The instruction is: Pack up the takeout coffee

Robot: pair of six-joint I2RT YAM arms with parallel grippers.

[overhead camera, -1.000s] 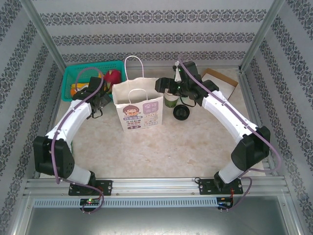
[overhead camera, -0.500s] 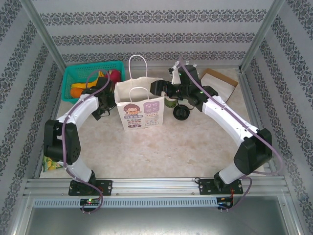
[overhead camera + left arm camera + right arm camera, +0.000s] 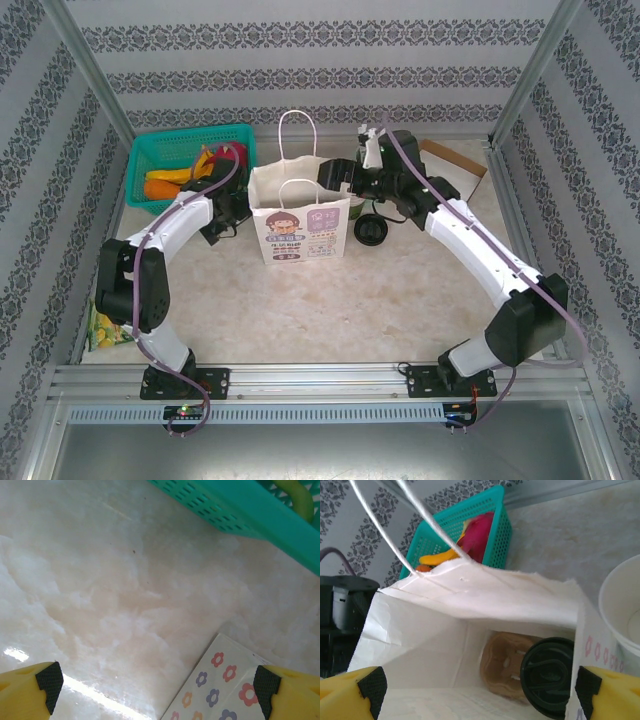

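Right wrist: the takeout coffee (image 3: 547,677), black lid up, sits inside the one paper bag (image 3: 420,625), below the wide-apart jaws of the right gripper (image 3: 480,692), nearer the right finger, beside one brown cup carrier (image 3: 502,665). Since half a second ago the bag has slid rightward. One teal basket (image 3: 495,525) lies beyond the jaws; one white cup (image 3: 620,610) stands right of them. Jaws of the left gripper (image 3: 160,685) stand apart, empty, the bag's flowered corner by the right finger.
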